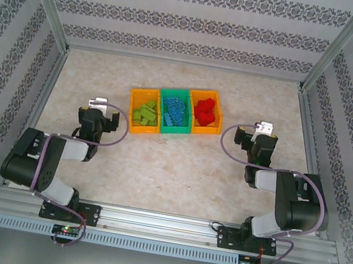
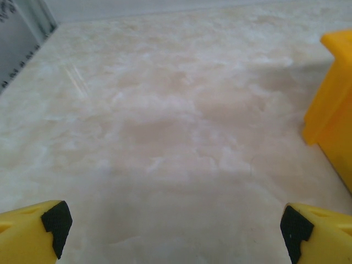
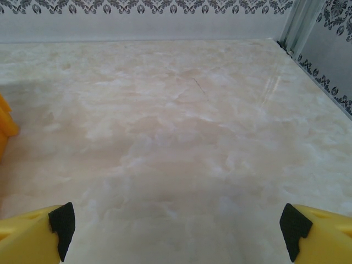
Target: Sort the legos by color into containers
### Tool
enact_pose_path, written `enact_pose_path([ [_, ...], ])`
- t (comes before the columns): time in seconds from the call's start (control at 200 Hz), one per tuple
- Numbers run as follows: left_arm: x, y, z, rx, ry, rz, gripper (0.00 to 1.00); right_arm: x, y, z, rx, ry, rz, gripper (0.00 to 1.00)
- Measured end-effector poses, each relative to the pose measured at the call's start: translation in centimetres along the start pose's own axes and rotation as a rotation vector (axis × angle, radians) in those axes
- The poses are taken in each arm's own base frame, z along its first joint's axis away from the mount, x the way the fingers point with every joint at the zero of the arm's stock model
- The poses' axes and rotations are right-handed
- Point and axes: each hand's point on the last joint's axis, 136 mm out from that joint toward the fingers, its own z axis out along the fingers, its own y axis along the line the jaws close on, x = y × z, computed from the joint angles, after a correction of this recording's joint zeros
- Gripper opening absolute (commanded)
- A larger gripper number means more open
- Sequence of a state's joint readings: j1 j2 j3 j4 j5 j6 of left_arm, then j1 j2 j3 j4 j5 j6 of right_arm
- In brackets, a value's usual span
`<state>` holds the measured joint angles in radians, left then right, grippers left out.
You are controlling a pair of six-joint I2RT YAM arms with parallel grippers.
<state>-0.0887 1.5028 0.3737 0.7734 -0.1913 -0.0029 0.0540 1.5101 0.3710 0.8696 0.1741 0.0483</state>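
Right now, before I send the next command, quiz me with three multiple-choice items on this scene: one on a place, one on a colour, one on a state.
1. Where do the blue legos lie?
A. scattered loose in the open
B. in the middle container
C. piled in a far corner

2. What colour is the right container, which holds the red legos?
A. green
B. blue
C. orange

3. How do the fingers of the left gripper stand?
A. wide apart, nothing between them
B. shut on a brick
C. shut, empty

Answers: 1 B, the top view shows them inside that green container; 2 C, its walls are orange; 3 A, the wrist view shows a wide bare gap between them.
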Motion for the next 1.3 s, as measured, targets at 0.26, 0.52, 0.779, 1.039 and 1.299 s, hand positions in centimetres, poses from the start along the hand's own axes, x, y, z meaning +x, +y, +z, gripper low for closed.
enact_pose_path([
  [0.26, -2.0, 0.6, 1.7, 0.063, -0.008, -0.038, 0.99, 0.0, 0.0, 0.0, 0.000, 0.000, 0.000, 0.98],
  [0.52, -1.7, 0.0, 1.6, 0.095, 0.003, -0.036, 0.99, 0.0, 0.0, 0.0, 0.000, 0.000, 0.000, 0.98],
  [0.779, -1.7, -0.1, 1.6, 0.102, 0.003, -0.036, 0.99, 0.0, 0.1, 0.0, -0.003, 0.000, 0.000, 0.98],
  [1.039, -1.7, -0.2, 1.6, 0.107, 0.003, -0.036, 0.99, 0.0, 0.1, 0.0, -0.005, 0.000, 0.000, 0.98],
  [1.299, -1.7, -0.2, 1.6, 0.107, 0.005, -0.036, 0.99, 0.0, 0.1, 0.0, -0.006, 0.000, 0.000, 0.98],
])
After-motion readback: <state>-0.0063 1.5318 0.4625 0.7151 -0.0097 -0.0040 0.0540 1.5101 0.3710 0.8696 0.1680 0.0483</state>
